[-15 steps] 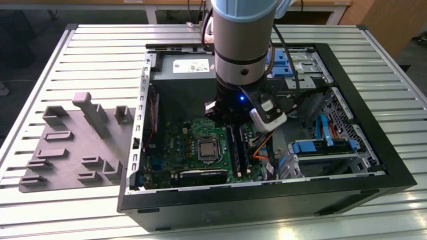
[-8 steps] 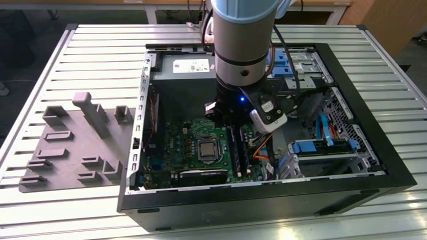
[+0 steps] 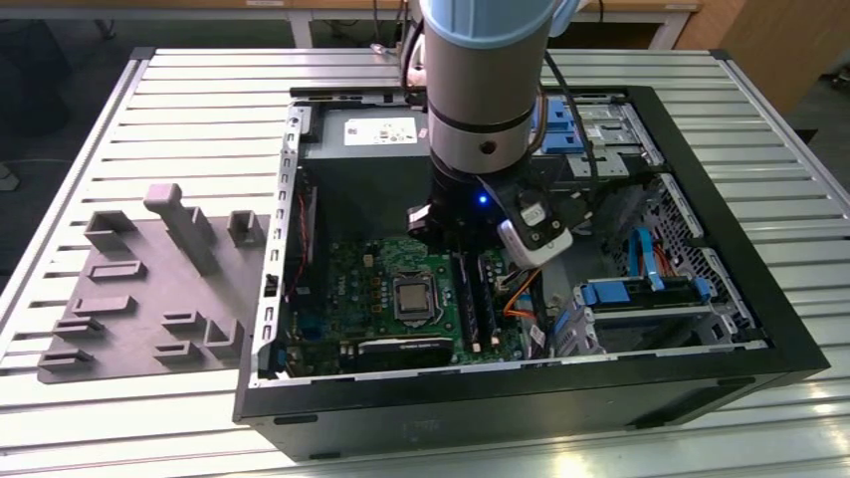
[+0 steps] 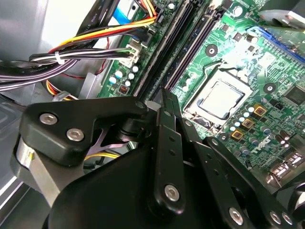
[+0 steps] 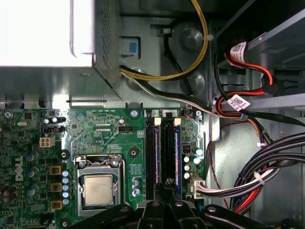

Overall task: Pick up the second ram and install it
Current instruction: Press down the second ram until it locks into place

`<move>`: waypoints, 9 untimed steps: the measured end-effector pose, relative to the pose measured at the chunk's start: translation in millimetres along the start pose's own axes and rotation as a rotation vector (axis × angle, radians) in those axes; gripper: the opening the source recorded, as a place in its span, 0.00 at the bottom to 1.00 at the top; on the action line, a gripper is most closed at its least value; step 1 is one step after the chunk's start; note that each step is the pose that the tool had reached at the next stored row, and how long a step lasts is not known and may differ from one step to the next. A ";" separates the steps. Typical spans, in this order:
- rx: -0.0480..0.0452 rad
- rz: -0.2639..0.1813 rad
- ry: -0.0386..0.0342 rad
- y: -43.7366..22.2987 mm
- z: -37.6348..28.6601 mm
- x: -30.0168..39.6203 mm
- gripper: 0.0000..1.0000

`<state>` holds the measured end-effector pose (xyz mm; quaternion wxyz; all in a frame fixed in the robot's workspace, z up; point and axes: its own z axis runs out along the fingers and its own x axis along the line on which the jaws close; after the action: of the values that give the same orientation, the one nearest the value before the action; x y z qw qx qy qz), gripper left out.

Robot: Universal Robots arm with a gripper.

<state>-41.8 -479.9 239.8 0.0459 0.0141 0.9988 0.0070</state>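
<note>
While over memory slots (image 5: pixel 164 152), gripper (image 5: pixel 167 183).

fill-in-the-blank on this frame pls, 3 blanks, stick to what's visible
1. The gripper hangs over the long memory slots inside the open computer ____.
2. Beside those slots, the metal-lidded processor sits on the ____ motherboard.
3. In the exterior view, the grey moulded tray lies on the table ____ the case, toward that view's left.

Missing words: case; green; outside

Exterior view high above the open computer case (image 3: pixel 691 299); both wrist views close, seemingly downward, sharing the motherboard (image 4: pixel 228 62) (image 5: pixel 109 138).
</note>
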 end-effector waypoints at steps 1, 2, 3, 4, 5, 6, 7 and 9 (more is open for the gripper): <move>0.0000 0.000 0.0000 -0.3 0.0 0.0 0.11; 0.0000 0.000 0.0000 -0.5 0.0 0.0 0.11; 0.0001 0.000 0.0000 -0.8 0.0 0.0 0.11; 0.0001 0.000 0.0000 -1.0 0.0 0.0 0.11; 0.0001 0.000 0.0000 -1.3 -0.1 0.0 0.11; 0.0001 0.000 0.0000 -1.5 -0.1 0.0 0.11; 0.0000 0.000 0.0000 -1.7 0.0 -0.1 0.11; 0.0000 0.000 0.0001 -2.2 -0.1 0.0 0.11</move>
<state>-41.9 -482.1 239.8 0.0459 0.0142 0.9988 0.0070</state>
